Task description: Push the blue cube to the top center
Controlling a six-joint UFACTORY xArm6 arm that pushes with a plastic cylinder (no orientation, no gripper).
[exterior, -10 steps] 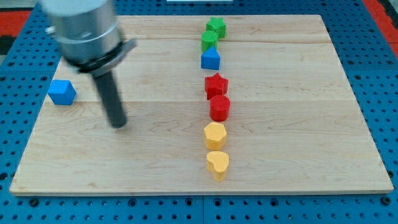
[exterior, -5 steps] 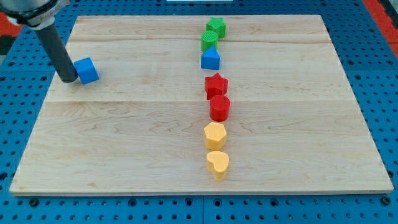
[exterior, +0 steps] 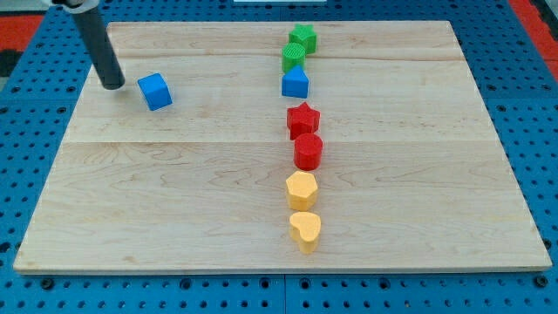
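The blue cube [exterior: 155, 91] lies on the wooden board [exterior: 174, 192] in the upper left part of the view. My tip [exterior: 113, 85] is a short way to the cube's left, with a small gap between them. The rod rises from the tip toward the view's top left corner.
A column of blocks runs down the middle: a green star [exterior: 302, 37], a green cylinder [exterior: 294, 56], a blue triangular block [exterior: 296, 82], a red star [exterior: 302, 119], a red cylinder [exterior: 308, 151], a yellow hexagon [exterior: 301, 188], a yellow heart [exterior: 305, 229].
The blue cube has been pushed up and to the right from the board's left edge. My tip moved from below right of it around to its left, then followed it.
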